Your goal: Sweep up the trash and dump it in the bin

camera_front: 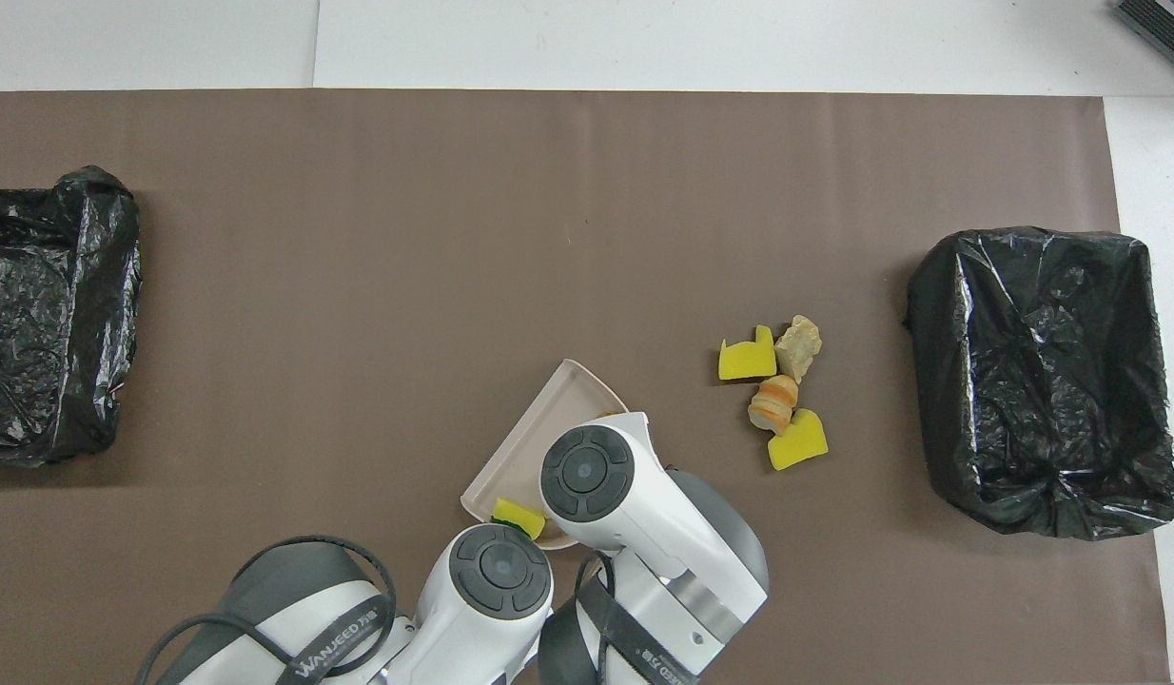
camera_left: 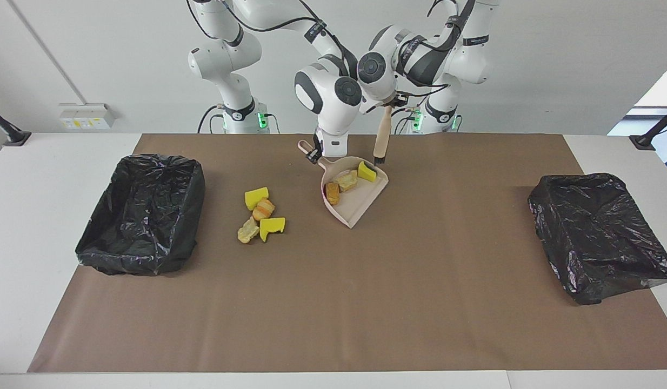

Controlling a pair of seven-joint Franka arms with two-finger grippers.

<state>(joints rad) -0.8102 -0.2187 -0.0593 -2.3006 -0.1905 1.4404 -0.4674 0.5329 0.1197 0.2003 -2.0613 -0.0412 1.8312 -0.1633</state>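
Dustpan [camera_left: 351, 192]: handle pinched by right gripper [camera_left: 313, 155]; mouth faces open mat [camera_left: 366, 302]. Brush [camera_left: 381, 139]: clamped by left gripper [camera_left: 388, 105]. Overhead, right gripper hidden beneath its arm, left gripper out of frame.

Legible lettering: one brand mark on two cable straps.
In the overhead view the word "WANJEED" stands in white capitals, followed by small characters too fine to read, on the dark strap [camera_front: 335, 636] around the left arm's grey link, near the bottom edge. Apart from part of the same mark on the right arm's strap, no other text, number or sign can be read.
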